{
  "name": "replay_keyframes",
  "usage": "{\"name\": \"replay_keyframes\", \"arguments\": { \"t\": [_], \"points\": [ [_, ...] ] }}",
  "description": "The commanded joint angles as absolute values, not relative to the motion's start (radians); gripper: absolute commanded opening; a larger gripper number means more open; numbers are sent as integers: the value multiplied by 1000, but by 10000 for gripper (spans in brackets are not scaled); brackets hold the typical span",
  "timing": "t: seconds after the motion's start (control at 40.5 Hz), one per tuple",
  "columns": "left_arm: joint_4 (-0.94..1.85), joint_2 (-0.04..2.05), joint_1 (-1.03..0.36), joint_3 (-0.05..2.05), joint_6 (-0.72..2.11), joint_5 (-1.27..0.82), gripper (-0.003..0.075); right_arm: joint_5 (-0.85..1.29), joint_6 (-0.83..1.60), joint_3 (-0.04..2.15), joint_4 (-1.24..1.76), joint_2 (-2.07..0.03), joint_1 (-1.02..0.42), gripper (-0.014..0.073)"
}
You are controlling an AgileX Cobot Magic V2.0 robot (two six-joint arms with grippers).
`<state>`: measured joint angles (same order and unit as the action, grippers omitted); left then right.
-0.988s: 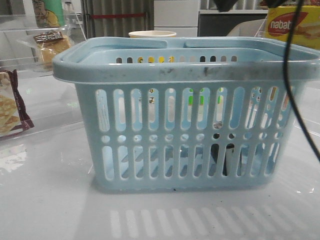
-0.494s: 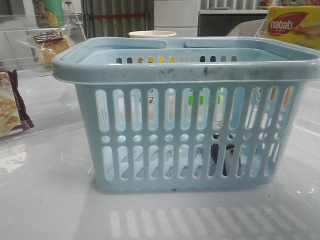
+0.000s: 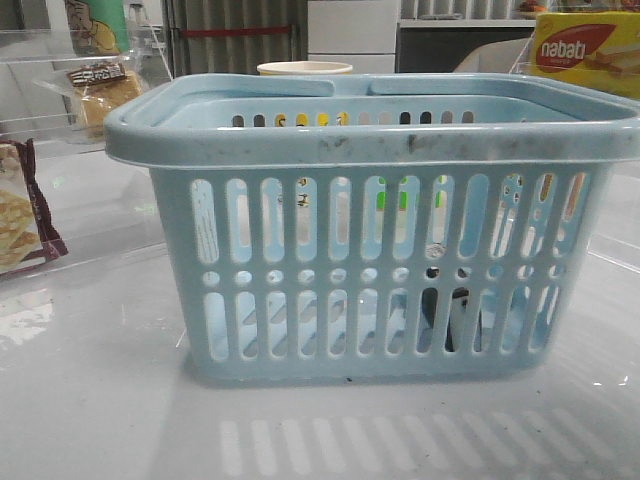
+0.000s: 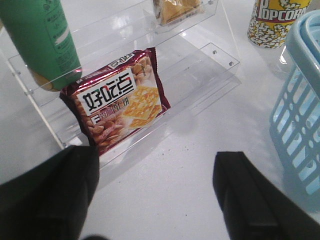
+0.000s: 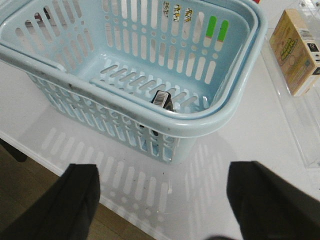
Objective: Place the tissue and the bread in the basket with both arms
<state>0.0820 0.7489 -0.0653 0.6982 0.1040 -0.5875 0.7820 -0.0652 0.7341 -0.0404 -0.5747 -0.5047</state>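
Note:
The light-blue basket stands mid-table. It also shows in the right wrist view and at the edge of the left wrist view. The tissue, a small black pack with a white barcode patch, lies on the basket floor near one wall. It shows dark through the slots in the front view. The bread sits in a clear shelf at the far left, and is cut off in the left wrist view. My left gripper is open and empty over bare table beside the shelf. My right gripper is open and empty above the table edge, outside the basket.
A maroon-edged cracker packet leans in the clear shelf, with a green bottle beside it. A popcorn cup stands behind the basket. A yellow box lies in a clear tray on the right. The table edge and floor are close.
A black cable and part of an arm that crossed the upper right of the front view have gone out of it. The basket and tissue have not moved.

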Motion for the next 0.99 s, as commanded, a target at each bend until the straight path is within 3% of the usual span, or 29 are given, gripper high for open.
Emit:
{"name": "replay_keyframes", "arguments": {
  "t": [0.0, 0.099, 0.37, 0.963],
  "points": [
    [96, 812, -103, 732, 111, -436, 598, 712, -60, 761, -53, -575, -504, 623],
    [89, 896, -138, 737, 111, -361, 638, 712, -60, 761, -53, -575, -504, 623],
    [89, 1166, -144, 865, 111, -255, 636, 712, -60, 761, -53, -575, -504, 623],
    [101, 1706, -96, 1385, 107, -218, 636, 712, -60, 761, -53, -575, -504, 623]
  ]
}}
